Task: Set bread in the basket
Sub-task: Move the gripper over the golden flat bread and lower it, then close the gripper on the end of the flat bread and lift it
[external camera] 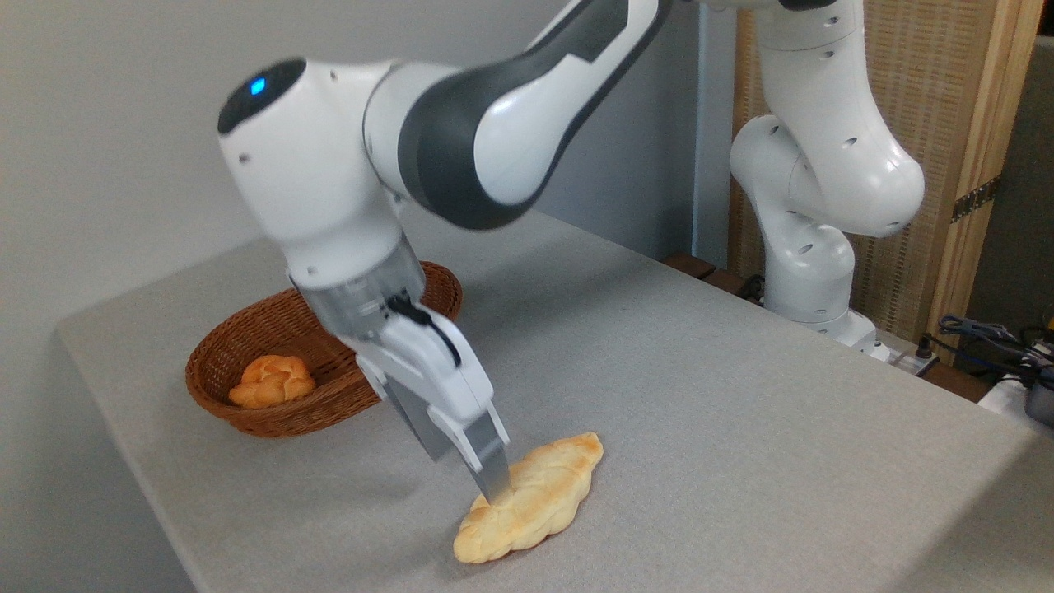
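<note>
Lying nearest the camera on the grey table point(741, 428), the bread point(535, 502) is a long, flat braided loaf, pale golden with lightly browned ridges, its length running from lower left to upper right. It rests flat on the cloth, well apart from the basket. The gripper point(492, 487) comes down at a slant over the loaf's middle-left part, one grey finger point(486, 465) just above its upper surface. A second finger shows behind and to the left of the first; the jaws stand wide open and have no hold on the loaf.

Behind the gripper's white body, further back and to the left, sits the basket point(272, 420), oval, shallow, reddish-brown wicker with a thick braided rim. The wrist and gripper body cover much of its right half, so only the left part of the inside and a stretch of the far rim show. Inside it, near the left end, lies a small knotted bun point(272, 380), rounder and deeper orange than the loaf.

The arm point(461, 140) sweeps up and out of the top edge. Its base point(811, 272) stands at the far right edge of the table, with a woven screen point(930, 99) behind and cables point(996, 338) at the right, cut off by the picture's edge.
</note>
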Robot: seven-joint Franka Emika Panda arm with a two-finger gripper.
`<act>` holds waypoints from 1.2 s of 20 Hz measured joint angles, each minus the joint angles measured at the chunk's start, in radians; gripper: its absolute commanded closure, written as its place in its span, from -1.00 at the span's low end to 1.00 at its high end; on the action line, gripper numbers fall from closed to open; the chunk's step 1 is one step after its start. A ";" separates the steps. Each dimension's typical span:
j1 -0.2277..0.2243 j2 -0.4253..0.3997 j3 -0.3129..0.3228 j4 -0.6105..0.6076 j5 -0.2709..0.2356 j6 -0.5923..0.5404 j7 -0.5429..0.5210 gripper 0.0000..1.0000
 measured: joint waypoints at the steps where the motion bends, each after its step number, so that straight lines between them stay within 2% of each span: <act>1: 0.003 0.015 0.004 0.000 0.015 0.001 0.008 -1.00; 4: 0.017 0.034 0.011 0.000 0.042 0.005 0.031 -1.00; 10: 0.051 0.035 0.013 0.004 0.045 0.005 0.090 -1.00; 16: 0.052 0.058 0.008 0.003 0.045 0.005 0.097 -0.97; 17: 0.051 0.066 0.006 0.003 0.045 0.005 0.097 -0.66; 19: 0.050 0.079 -0.001 0.004 0.045 0.005 0.097 0.30; 20: 0.050 0.081 -0.003 0.004 0.040 0.007 0.097 0.44; 24: 0.051 0.082 -0.003 0.005 -0.008 0.020 0.105 0.52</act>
